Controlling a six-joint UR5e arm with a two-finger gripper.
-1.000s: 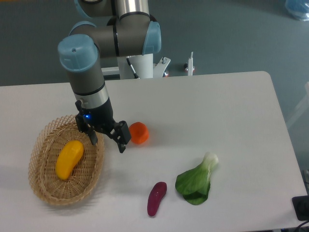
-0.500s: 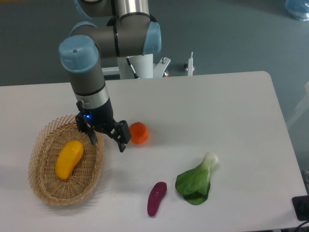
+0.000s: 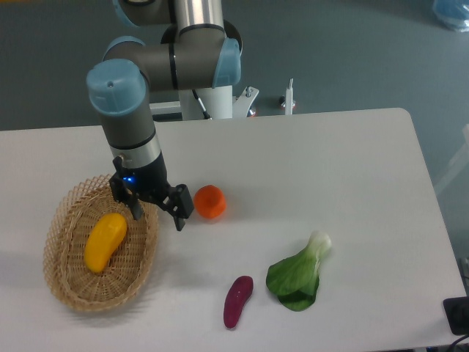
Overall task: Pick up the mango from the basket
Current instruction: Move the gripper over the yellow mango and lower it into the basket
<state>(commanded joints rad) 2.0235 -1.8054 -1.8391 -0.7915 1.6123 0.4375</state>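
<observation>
The black two-finger gripper point(image 3: 157, 216), fingers spread apart (nothing between them), hangs over the right rim of the tan woven wicker basket point(image 3: 62, 286) near the white table's point(image 3: 330, 161) left edge; the elongated yellow-orange mango point(image 3: 104, 241) lies inside.

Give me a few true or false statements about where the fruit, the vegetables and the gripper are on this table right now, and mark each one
1. The mango lies inside the basket. True.
2. The gripper is shut on the mango. False: it is open and empty, over the basket's right rim.
3. The round orange fruit sits in the basket. False: it rests on the table, right of the gripper.
4. The purple vegetable lies left of the leafy green. True.
5. The leafy green touches the mango. False: they lie far apart.
</observation>
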